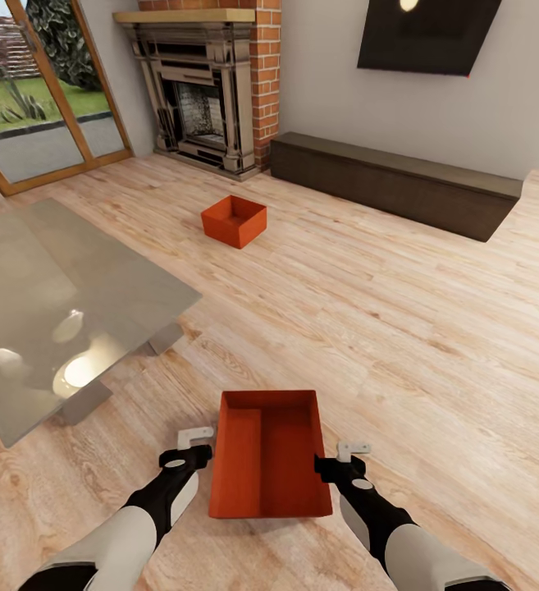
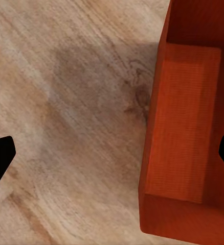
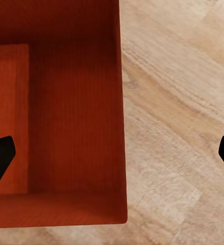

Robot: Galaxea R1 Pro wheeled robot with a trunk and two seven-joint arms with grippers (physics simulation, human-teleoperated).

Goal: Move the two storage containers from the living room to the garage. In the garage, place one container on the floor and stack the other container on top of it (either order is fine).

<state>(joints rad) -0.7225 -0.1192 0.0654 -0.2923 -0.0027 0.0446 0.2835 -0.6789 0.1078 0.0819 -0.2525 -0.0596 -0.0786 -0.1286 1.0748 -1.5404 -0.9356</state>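
One orange-red storage container [image 1: 269,460] stands on the light wood-plank living room floor [image 1: 400,328] right in front of me, between my two grippers. My left gripper [image 1: 194,447] is open at its left wall. In the left wrist view that gripper [image 2: 112,158] has the wall of the container [image 2: 181,122] lying between its spread fingertips. My right gripper [image 1: 343,460] is open at the right wall, and in the right wrist view it [image 3: 112,158] spans that wall of the container [image 3: 66,102] too. The second container [image 1: 234,220] sits farther off, in front of the fireplace.
A glass table [image 1: 56,304] stands close on the left. The red-brick fireplace [image 1: 203,98] and wood-framed glass doors [image 1: 39,115] are at the back left. A long low dark bench [image 1: 392,180] runs along the back wall under a dark screen [image 1: 425,33].
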